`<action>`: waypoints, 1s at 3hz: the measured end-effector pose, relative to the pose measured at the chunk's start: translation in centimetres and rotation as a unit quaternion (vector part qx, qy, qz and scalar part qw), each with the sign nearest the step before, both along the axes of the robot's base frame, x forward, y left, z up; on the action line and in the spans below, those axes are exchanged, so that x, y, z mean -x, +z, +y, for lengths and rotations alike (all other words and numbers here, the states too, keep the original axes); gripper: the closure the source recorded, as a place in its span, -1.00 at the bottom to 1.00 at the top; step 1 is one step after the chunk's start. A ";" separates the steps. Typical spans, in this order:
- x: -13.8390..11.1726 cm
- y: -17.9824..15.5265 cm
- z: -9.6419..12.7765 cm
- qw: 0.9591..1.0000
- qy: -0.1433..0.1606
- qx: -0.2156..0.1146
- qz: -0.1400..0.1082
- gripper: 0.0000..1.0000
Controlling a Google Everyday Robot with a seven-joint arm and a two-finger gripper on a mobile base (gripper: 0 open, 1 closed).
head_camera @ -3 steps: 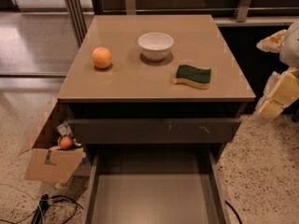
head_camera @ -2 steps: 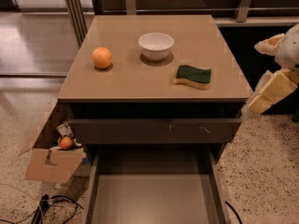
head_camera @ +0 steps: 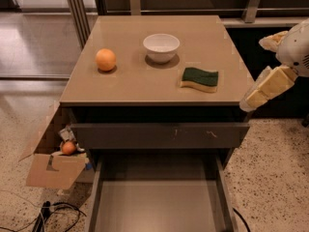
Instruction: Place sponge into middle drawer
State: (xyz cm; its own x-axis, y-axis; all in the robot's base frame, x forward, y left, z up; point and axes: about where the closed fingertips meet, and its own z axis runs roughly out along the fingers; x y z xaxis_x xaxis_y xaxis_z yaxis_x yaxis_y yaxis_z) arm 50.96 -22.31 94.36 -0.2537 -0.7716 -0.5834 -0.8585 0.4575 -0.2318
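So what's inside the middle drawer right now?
Only bare grey floor shows in the middle drawer; its back is hidden under the drawer above, and its front runs out of view. The sponge sits on the cabinet top, and the gripper hangs beside its right edge.

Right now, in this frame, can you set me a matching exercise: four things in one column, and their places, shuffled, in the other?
Things:
1. sponge
2. orange fruit
3. middle drawer
4. gripper

Places:
A. pulled open, lowest in view
B. in the air, just right of the cabinet top
C. on the top, left of the bowl
D. on the top, to the front right of the bowl

Pairs: 1-D, 2-C, 3-A, 4-B
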 end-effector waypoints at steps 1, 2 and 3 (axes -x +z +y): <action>-0.5 -0.4 0.6 1.000 0.002 -0.007 -0.003 -1.00; -4.3 -3.0 4.5 0.999 0.025 -0.027 -0.014 -1.00; -7.5 -4.9 7.3 0.998 0.044 -0.044 -0.014 -1.00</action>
State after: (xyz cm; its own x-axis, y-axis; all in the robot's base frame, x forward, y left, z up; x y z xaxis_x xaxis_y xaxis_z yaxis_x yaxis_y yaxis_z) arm 58.46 -14.98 89.50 -0.1701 -0.7362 -0.6551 -0.8900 0.4001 -0.2186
